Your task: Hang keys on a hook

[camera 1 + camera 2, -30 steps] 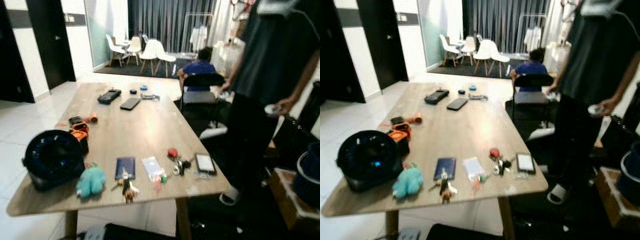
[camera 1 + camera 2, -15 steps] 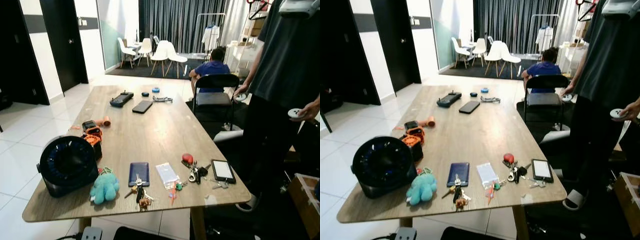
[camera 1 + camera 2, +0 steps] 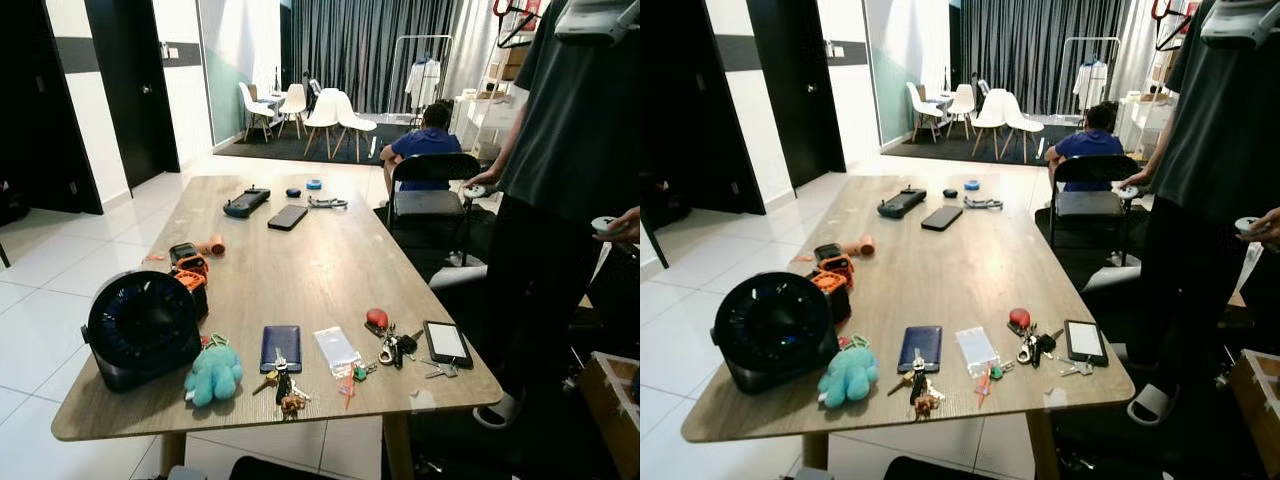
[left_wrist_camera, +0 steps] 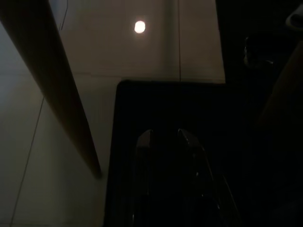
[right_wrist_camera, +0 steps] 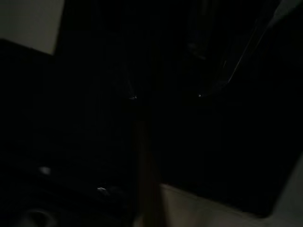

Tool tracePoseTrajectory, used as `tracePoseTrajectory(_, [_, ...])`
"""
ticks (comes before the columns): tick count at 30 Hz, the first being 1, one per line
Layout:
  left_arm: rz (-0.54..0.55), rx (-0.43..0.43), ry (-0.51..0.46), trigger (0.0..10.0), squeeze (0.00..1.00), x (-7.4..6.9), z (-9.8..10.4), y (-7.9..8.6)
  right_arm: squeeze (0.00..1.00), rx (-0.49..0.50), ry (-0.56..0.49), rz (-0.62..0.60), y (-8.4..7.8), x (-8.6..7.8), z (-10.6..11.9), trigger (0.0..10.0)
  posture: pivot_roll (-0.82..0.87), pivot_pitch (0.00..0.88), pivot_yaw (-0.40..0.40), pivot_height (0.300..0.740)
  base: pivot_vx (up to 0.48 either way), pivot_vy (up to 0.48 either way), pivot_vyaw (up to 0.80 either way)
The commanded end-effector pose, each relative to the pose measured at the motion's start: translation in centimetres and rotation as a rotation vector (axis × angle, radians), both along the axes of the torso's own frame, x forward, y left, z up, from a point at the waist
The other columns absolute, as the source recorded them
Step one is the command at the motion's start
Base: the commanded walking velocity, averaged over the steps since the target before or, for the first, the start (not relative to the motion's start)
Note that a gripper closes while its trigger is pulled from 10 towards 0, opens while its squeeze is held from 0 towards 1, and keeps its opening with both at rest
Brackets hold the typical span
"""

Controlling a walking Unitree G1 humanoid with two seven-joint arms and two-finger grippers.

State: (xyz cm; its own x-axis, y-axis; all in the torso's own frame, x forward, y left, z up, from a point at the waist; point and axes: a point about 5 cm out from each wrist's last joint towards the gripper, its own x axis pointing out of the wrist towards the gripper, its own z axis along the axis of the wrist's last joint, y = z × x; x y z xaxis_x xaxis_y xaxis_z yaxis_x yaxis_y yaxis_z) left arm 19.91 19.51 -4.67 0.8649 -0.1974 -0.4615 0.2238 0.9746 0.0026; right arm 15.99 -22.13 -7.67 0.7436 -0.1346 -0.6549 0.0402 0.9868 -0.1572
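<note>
A bunch of keys with small charms [image 3: 280, 384] lies near the front edge of the long wooden table [image 3: 300, 260]. A second bunch with a red fob [image 3: 384, 338] lies to its right, beside a small tablet [image 3: 445, 343]. No hook can be made out. My left gripper [image 4: 164, 139] hangs low in the shade beside a table leg [image 4: 61, 94], over a black, flat surface. The right wrist view is nearly black, and my right gripper [image 5: 165, 97] is only two faint glints there.
On the table are a black round fan [image 3: 143, 330], a teal plush toy [image 3: 213, 373], a blue wallet [image 3: 280, 347], a clear sleeve [image 3: 336, 347], orange gadgets [image 3: 188, 267] and a phone [image 3: 287, 217]. A person [image 3: 570, 150] stands at the right. A black chair [image 3: 430, 195] is at the far side.
The camera has steadied and shifted slightly, so the blur of a second ago is gone. Nothing on the table has moved. The standing person stays at the right.
</note>
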Motion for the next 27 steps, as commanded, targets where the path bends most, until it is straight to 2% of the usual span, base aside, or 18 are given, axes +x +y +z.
tracePoseTrajectory(1, [-0.022,0.008,-0.043,10.0,0.0,-0.4,0.5,1.2,0.0,-0.048,-0.022,-0.125,-2.3,-1.0,0.3,10.0,0.02,0.029,0.017,0.74,0.0,0.0,0.0])
tracePoseTrajectory(3, [-0.022,0.008,-0.043,10.0,0.0,-0.4,0.5,1.2,0.0,-0.048,-0.022,-0.125,-2.3,-1.0,0.3,10.0,0.02,0.029,0.017,0.74,0.0,0.0,0.0])
tracePoseTrajectory(4, [-0.043,0.015,-0.067,10.0,0.0,-0.6,0.8,1.5,0.0,-0.074,-0.035,-0.186,-3.6,-1.7,0.5,10.0,0.02,0.035,0.019,0.74,0.0,0.0,0.0])
tracePoseTrajectory(5, [-0.043,0.015,-0.067,10.0,0.0,-0.6,0.8,1.5,0.0,-0.074,-0.035,-0.186,-3.6,-1.7,0.5,10.0,0.02,0.035,0.019,0.74,0.0,0.0,0.0])
tracePoseTrajectory(7, [-0.102,0.027,-0.133,10.0,0.0,-0.8,1.7,1.9,0.0,-0.129,-0.114,-0.318,-6.6,-2.4,1.7,10.0,0.02,0.039,0.022,0.74,0.0,0.0,0.0])
tracePoseTrajectory(9, [-0.102,0.027,-0.133,10.0,0.0,-0.8,1.7,1.9,0.0,-0.129,-0.114,-0.318,-6.6,-2.4,1.7,10.0,0.02,0.039,0.022,0.74,0.0,0.0,0.0])
tracePoseTrajectory(12, [-0.227,0.014,-0.224,10.0,0.0,-0.8,3.2,1.5,0.0,-0.173,-0.285,-0.415,-9.8,-1.7,4.3,10.0,0.02,0.043,0.024,0.74,0.0,0.0,0.0])
tracePoseTrajectory(17, [-0.296,-0.024,-0.239,10.0,0.0,-0.9,3.7,1.1,0.0,-0.182,-0.375,-0.432,-10.8,-0.9,5.7,10.0,0.02,0.045,0.026,0.74,0.0,0.0,0.0])
tracePoseTrajectory(19, [-0.426,-0.082,-0.229,10.0,0.0,-1.4,4.4,0.6,0.0,-0.182,-0.473,-0.419,-11.5,0.4,7.3,10.0,0.02,0.048,0.028,0.74,0.0,0.0,0.0])
tracePoseTrajectory(21, [-0.426,-0.082,-0.229,10.0,0.0,-1.4,4.4,0.6,0.0,-0.182,-0.473,-0.419,-11.5,0.4,7.3,10.0,0.02,0.048,0.028,0.74,0.0,0.0,0.0])
tracePoseTrajectory(22, [-0.475,-0.098,-0.225,10.0,0.0,-1.6,4.6,0.5,0.0,-0.182,-0.505,-0.409,-11.6,1.0,7.9,10.0,0.02,0.048,0.028,0.74,0.0,0.0,0.0])
tracePoseTrajectory(27, [-0.546,-0.131,-0.231,10.0,0.0,-1.3,5.6,0.2,0.0,-0.164,-0.582,-0.379,-11.6,2.4,9.2,10.0,0.02,0.048,0.026,0.74,0.0,0.0,0.0])
